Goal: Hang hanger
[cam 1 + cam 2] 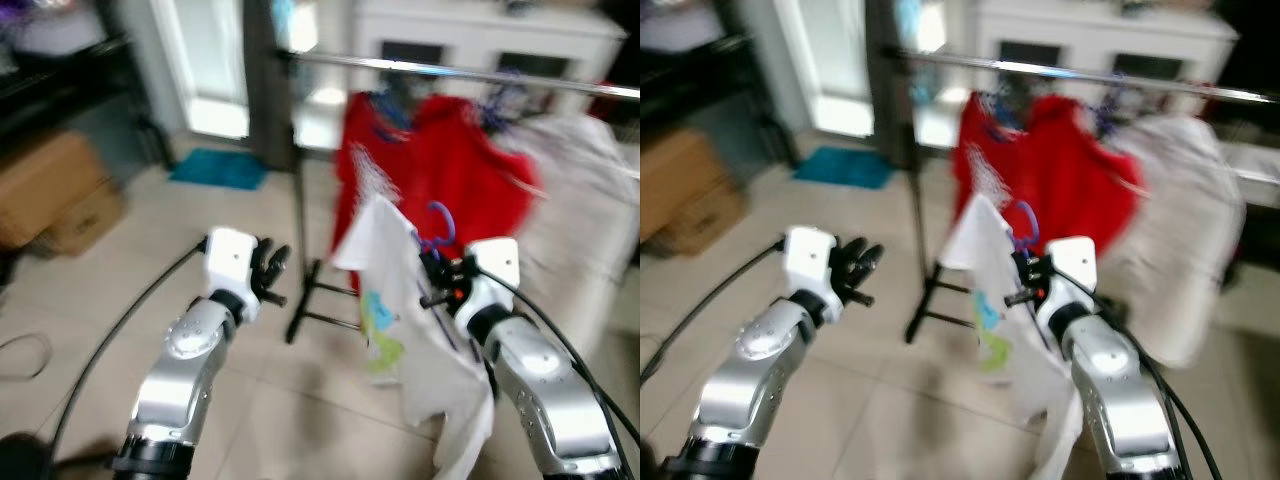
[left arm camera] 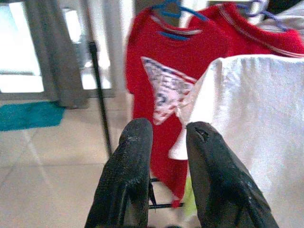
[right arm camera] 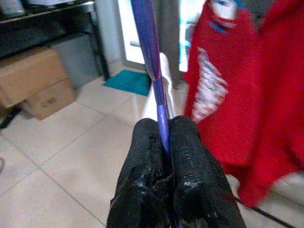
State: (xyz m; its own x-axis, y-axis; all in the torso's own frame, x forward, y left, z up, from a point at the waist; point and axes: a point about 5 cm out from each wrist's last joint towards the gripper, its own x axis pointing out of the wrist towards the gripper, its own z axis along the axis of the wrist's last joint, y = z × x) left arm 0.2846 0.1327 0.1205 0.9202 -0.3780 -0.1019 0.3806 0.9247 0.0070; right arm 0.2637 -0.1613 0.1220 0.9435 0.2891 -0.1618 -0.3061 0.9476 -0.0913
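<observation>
Hanger (image 3: 153, 61), purple, clamped in right end effector (image 1: 440, 280), white shirt (image 1: 420, 340) draped below; carry step, rail (image 1: 470, 72) above and ahead; next lift hook over it; left end effector (image 2: 166, 156) slightly apart, empty

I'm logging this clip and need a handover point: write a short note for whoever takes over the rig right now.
Right end effector: shut on the purple hanger, which carries a white shirt hanging below the arm.
Left end effector: fingers slightly apart, holding nothing, raised beside the rack.
Clothes rail: ahead and above, with a red shirt already on it.
Done: hanger picked up and brought near the rack.
Left: lift the hook over the rail, release. Head views are blurred.
</observation>
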